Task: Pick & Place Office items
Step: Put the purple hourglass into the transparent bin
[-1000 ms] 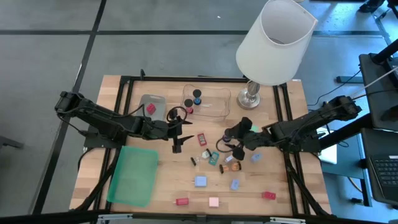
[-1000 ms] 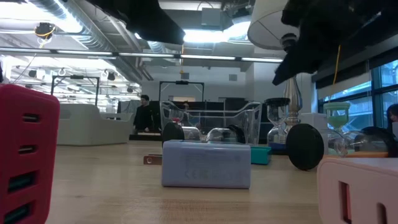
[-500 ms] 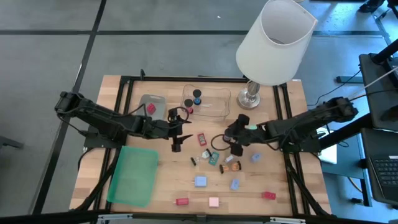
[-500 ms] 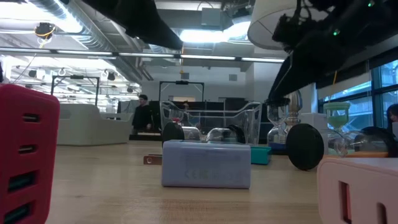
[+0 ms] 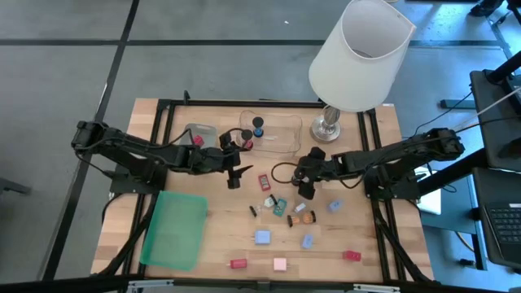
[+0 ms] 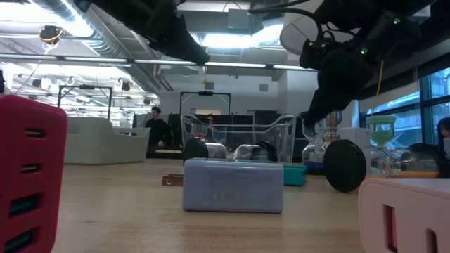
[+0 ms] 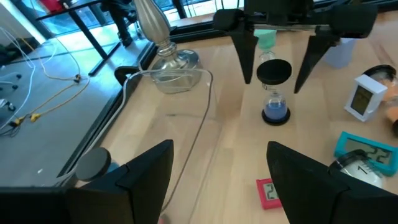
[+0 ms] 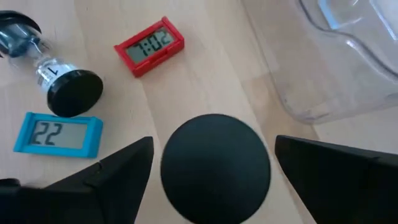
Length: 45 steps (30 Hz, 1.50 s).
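Right gripper [image 8: 211, 171] stands wide open directly over the upright hourglass [image 5: 307, 181] w/ black cap, axis vertical, just on the lamp-base [image 5: 328, 124] side of the scattered items; left gripper [image 5: 236, 167] farther, also open, empty

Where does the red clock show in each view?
High: red clock, near the table's middle.
Low: cannot make it out.
Left wrist: near the bottom edge, right of centre.
Right wrist: upper left, reading 7:02.
Landmark: the teal clock lies near it in the high view and both wrist views.
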Available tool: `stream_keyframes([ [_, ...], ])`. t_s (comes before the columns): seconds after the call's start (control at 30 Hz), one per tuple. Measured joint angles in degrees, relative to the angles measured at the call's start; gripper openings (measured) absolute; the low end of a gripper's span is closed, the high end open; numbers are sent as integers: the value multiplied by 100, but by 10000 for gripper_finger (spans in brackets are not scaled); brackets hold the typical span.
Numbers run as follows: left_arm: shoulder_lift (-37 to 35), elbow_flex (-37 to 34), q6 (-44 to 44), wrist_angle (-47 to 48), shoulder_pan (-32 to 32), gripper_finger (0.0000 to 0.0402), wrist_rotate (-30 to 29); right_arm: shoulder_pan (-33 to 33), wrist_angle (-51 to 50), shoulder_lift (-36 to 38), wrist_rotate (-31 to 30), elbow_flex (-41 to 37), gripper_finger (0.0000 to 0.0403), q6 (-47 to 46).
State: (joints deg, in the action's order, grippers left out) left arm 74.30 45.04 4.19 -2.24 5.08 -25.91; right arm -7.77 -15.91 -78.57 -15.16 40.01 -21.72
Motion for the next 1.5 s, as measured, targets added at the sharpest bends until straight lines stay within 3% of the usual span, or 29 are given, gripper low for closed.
stream_keyframes([
  [0.2,0,0,1,22,0,255,2,-4,0,-17,-53,-2,309,-35],
  [0.5,0,0,2,138,-2,255,4,-4,3,-14,-29,-2,213,-79],
  [0.8,0,0,-50,133,0,255,-9,-9,-29,-12,76,431,213,-257],
  [1.0,0,0,-60,125,-1,255,-13,94,-7,-12,-631,1336,226,664],
  [1.17,0,0,-133,122,0,255,-13,660,47,-10,-734,1860,214,975],
  [1.5,0,-2,-144,120,0,255,-15,1836,233,-441,-692,1880,225,579],
])
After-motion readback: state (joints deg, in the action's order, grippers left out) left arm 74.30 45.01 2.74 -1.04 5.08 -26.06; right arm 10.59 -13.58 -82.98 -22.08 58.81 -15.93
